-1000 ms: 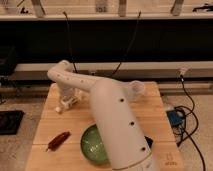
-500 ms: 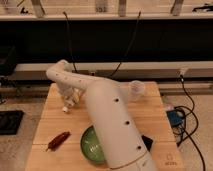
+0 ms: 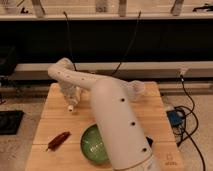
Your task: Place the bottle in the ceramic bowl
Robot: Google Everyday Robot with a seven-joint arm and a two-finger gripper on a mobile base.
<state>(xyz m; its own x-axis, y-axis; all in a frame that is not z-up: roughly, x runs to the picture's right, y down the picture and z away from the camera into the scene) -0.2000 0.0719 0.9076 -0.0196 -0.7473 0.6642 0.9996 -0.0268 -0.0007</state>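
Note:
My gripper (image 3: 70, 96) hangs from the white arm over the back left part of the wooden table (image 3: 47, 117). It is shut on the small white bottle (image 3: 71, 105), which sticks out below the fingers with its narrow end down, just above the table top. The green ceramic bowl (image 3: 91, 145) sits at the front middle of the table, to the front right of the gripper and apart from it. The big forearm of my arm (image 3: 117, 120) covers the bowl's right side.
A red chili-shaped object (image 3: 58, 140) lies on the table left of the bowl. A flat black phone (image 3: 148, 143) peeks out right of the arm. A pale cup-like object (image 3: 138, 89) stands at the back right. Cables and a blue box (image 3: 175, 118) lie on the floor at right.
The gripper with the bottle has hardly moved. The bowl and the chili have not moved.

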